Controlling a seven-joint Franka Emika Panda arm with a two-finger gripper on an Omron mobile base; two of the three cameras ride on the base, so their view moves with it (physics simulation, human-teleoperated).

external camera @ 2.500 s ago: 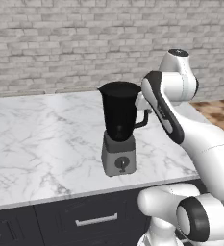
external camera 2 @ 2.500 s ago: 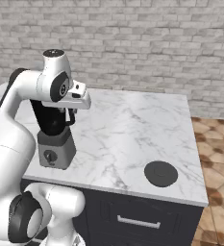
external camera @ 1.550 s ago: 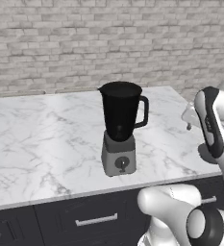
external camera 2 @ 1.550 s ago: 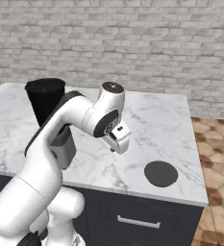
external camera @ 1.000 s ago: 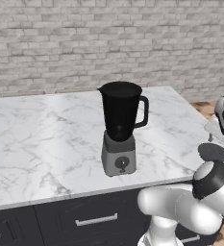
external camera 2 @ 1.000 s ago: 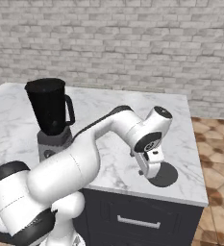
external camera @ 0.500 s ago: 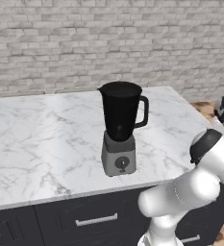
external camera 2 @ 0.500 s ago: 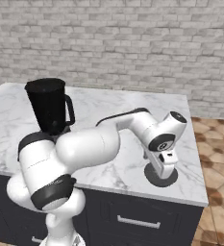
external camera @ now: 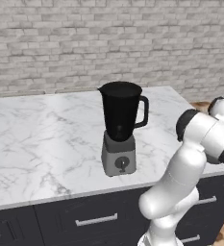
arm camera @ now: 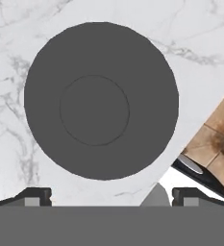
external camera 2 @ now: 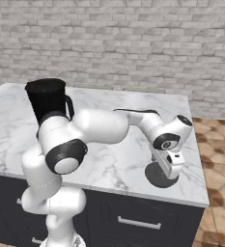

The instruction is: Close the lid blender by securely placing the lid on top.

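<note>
The blender stands on the marble counter, a black tapered jar with an open mouth on a grey base with a dial. In the right base view its jar shows behind my arm at the left. The lid, a flat dark grey disc, lies flat on the counter near the front right corner. My gripper hangs just above it, pointing down. In the hand view the lid sits straight ahead, and the gripper is open, its fingertips wide apart with nothing between them.
The counter edge runs close beside the lid, with brown floor tiles and part of my own arm beyond it. A brick wall backs the counter. My arm stretches across the counter between blender and lid.
My arm has swung from beside the blender rightward across the counter and come down over the lid. The blender and the lid have not moved.
</note>
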